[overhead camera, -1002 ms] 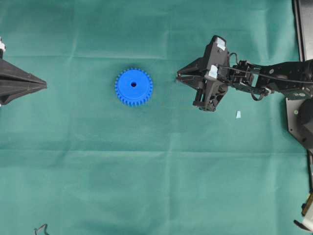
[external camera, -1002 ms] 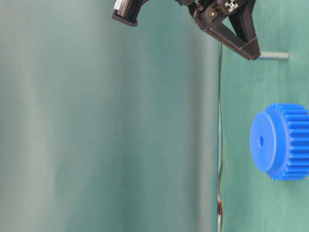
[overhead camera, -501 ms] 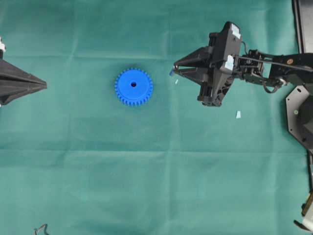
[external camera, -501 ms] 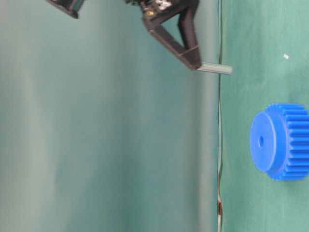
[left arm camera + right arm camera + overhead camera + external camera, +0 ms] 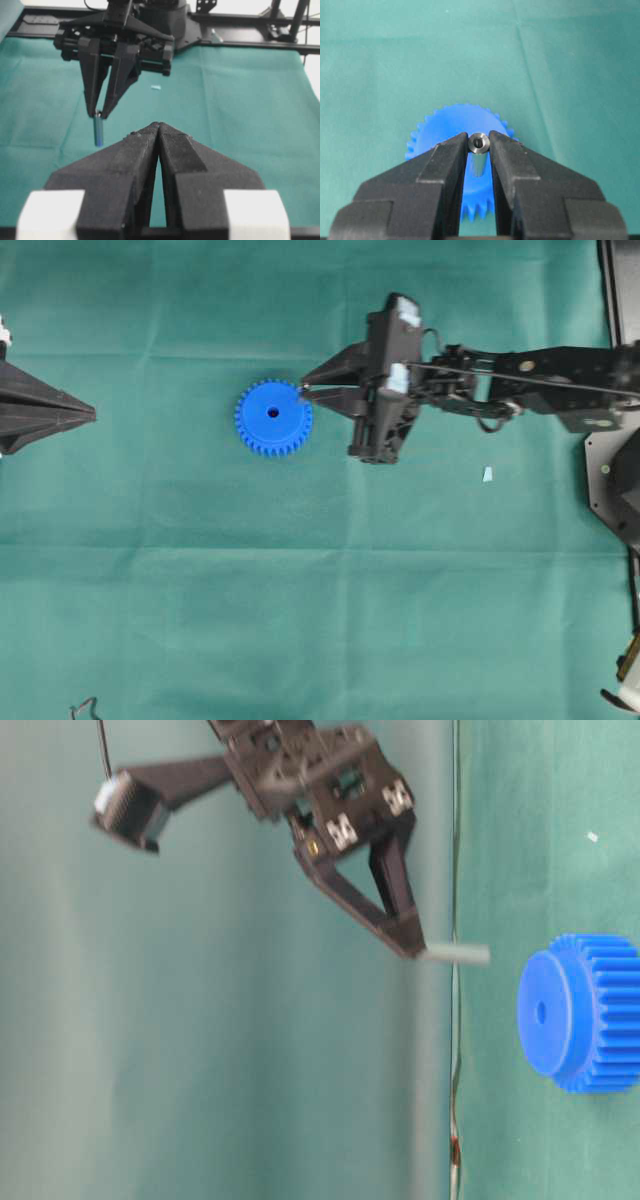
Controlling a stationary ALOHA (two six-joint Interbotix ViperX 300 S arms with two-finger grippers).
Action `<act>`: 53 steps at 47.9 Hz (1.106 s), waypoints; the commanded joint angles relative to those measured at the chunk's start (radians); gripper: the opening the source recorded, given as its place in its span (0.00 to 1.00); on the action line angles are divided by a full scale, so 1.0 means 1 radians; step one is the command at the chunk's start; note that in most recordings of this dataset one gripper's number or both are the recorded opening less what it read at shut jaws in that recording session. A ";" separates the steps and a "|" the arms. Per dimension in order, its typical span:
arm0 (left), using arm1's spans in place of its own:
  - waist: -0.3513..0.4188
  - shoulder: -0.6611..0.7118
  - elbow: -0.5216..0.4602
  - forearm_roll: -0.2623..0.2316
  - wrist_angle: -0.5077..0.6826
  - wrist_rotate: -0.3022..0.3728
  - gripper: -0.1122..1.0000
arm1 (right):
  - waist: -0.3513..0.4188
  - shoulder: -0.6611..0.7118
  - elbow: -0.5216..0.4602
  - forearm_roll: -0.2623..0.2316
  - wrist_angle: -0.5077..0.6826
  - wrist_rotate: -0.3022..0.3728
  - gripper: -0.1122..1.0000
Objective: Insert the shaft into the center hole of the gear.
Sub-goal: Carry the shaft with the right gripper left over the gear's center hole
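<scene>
shaft clamped upright between right gripper fingertips, held above gear rim so tip points down at teeth. center hole probably not yet aligned. left gripper kept closed, empty, parked well apart.

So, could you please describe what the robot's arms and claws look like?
Both are matte black. The right claw has long tapering triangular fingers, white tags on its boxy wrist, and thin black cables along the arm. The left claw has wedge-shaped fingers with white pads near their base.
</scene>
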 commanded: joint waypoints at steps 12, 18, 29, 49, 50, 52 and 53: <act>-0.003 0.006 -0.025 0.002 0.000 -0.003 0.10 | 0.003 0.078 -0.080 -0.002 -0.005 0.008 0.26; -0.003 0.008 -0.025 0.003 -0.002 -0.003 0.10 | 0.003 0.091 -0.083 0.000 -0.005 0.011 0.25; -0.003 0.009 -0.025 0.002 0.000 -0.005 0.10 | 0.005 0.091 -0.083 0.000 -0.026 0.011 0.26; -0.003 0.011 -0.025 0.002 0.000 -0.005 0.10 | 0.014 0.130 -0.097 0.003 -0.049 0.015 0.25; -0.003 0.009 -0.025 0.002 0.000 -0.005 0.10 | 0.012 0.133 -0.097 0.003 -0.051 0.015 0.25; -0.003 0.011 -0.025 0.002 0.000 -0.005 0.10 | 0.014 0.137 -0.098 0.003 -0.051 0.015 0.26; -0.003 0.011 -0.025 0.003 0.000 -0.005 0.10 | 0.012 0.138 -0.100 0.003 -0.051 0.015 0.25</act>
